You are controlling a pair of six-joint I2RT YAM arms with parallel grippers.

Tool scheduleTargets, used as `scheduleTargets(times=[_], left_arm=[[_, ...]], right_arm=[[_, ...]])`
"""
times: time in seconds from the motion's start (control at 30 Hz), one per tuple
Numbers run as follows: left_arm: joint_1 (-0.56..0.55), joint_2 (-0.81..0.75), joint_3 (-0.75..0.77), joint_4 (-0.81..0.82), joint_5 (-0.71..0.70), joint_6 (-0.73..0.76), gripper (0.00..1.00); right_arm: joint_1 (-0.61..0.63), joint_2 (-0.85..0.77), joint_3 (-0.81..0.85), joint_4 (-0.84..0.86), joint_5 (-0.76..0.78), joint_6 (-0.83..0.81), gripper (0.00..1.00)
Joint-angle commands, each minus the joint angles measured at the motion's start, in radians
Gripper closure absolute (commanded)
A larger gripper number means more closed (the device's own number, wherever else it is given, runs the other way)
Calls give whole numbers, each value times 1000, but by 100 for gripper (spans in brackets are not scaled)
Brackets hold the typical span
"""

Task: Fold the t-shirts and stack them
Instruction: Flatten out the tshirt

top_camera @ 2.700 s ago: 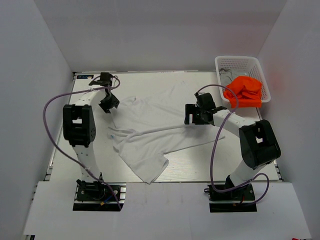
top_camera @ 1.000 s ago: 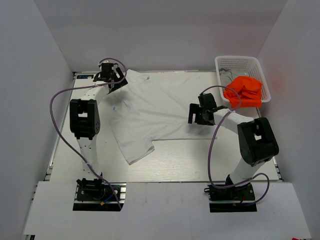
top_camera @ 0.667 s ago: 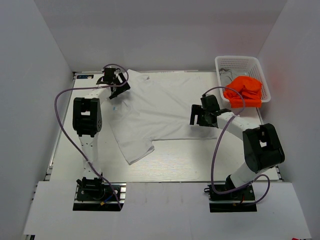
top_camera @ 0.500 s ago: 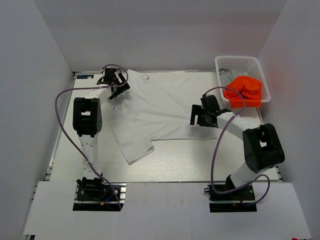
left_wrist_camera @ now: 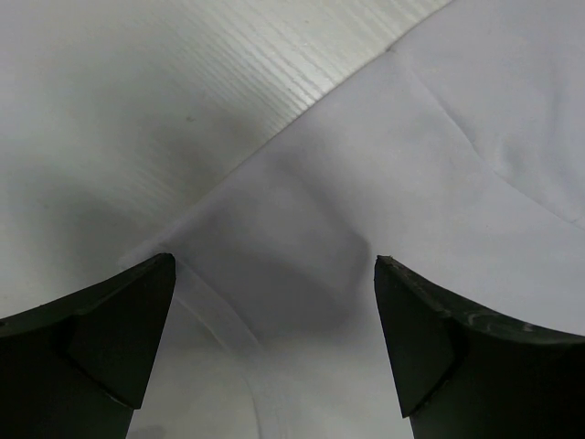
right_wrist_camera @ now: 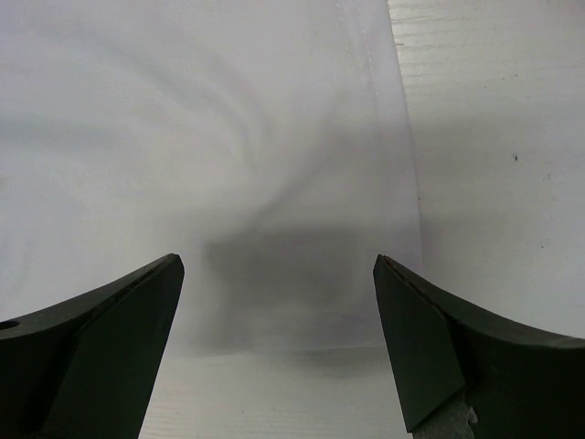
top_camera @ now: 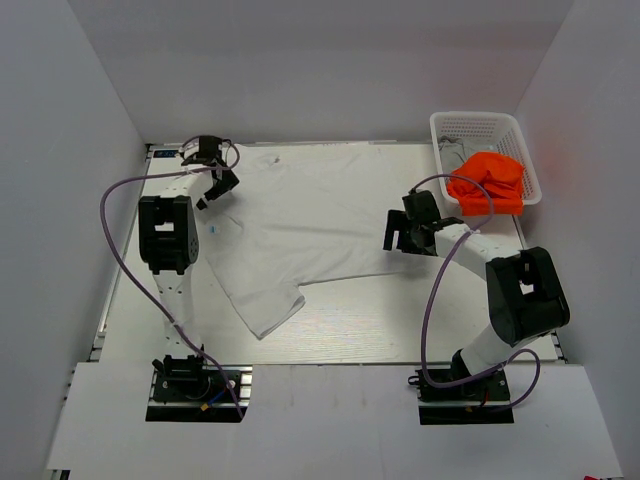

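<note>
Worktop [top_camera: 400, 320] carries one white t-shirt [top_camera: 310, 220], spread mostly flat across the middle. Collar end sits toward the far left, hem toward the right, and one sleeve-like flap trails to the near left. White lattice basket [top_camera: 480, 122] is at the far right corner, with the orange t-shirt [top_camera: 487, 180] bunched in it and spilling over the near rim. A dark scrap behind it may be the grey one, can't confirm. Left end effector [left_wrist_camera: 274, 265] is spread wide and holds nothing, low over the shirt's far-left edge where cloth meets bare worktop. Right end effector [right_wrist_camera: 277, 261] is also spread wide and empty, low over the hem, with the stitched edge just off its right finger. My read: shirt is laid out, fold not started. Cloth is thin, light and limp with no stiffness, so it'll sag, crease and drag rather than slide as a sheet. Best hold is a pinch at edges: shoulder/collar corner on the left, hem corner on the right, lifted together. Risk is pinching only one layer or closing on worktop beside the hem.
</note>
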Motion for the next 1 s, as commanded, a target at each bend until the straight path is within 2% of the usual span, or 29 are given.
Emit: scheduleTargets(times=[0.0, 0.13, 0.23, 0.33, 0.37, 0.43, 0.47, 0.57, 0.63, 0.73, 0.9, 0.97], left_arm=[[7, -36, 82, -84, 4, -6, 0], [-3, -102, 95, -94, 33, 49, 0], [-13, -169, 56, -170, 13, 40, 0], [-22, -306, -80, -215, 89, 16, 0], [-31, -400, -205, -195, 116, 16, 0], [-43, -504, -356, -86, 238, 37, 0], [-52, -550, -491, -54, 278, 52, 0], [-117, -700, -676, -29, 404, 43, 0], [-158, -810, -750, -52, 438, 43, 0], [-241, -938, -949, -61, 516, -1, 0], [-321, -1160, -1076, -193, 487, -121, 0], [-350, -1190, -1120, -225, 505, -150, 0]], right_arm=[[-1, -34, 33, 13, -1, -14, 10], [-2, -57, 39, 35, -35, -22, 10], [-4, -89, 13, 44, -23, -3, 10], [-2, -150, -42, 55, 26, 53, 10], [-4, -166, -53, 58, 34, 78, 10], [-7, -219, -110, 93, 43, 115, 10], [-7, -233, -121, 101, 42, 138, 10], [-13, -264, -141, 83, 51, 195, 10], [-19, -270, -159, 76, 45, 224, 10], [-29, -304, -197, 92, 17, 229, 10], [-38, -310, -199, 119, -41, 178, 10], [-39, -298, -199, 104, -52, 181, 10]])
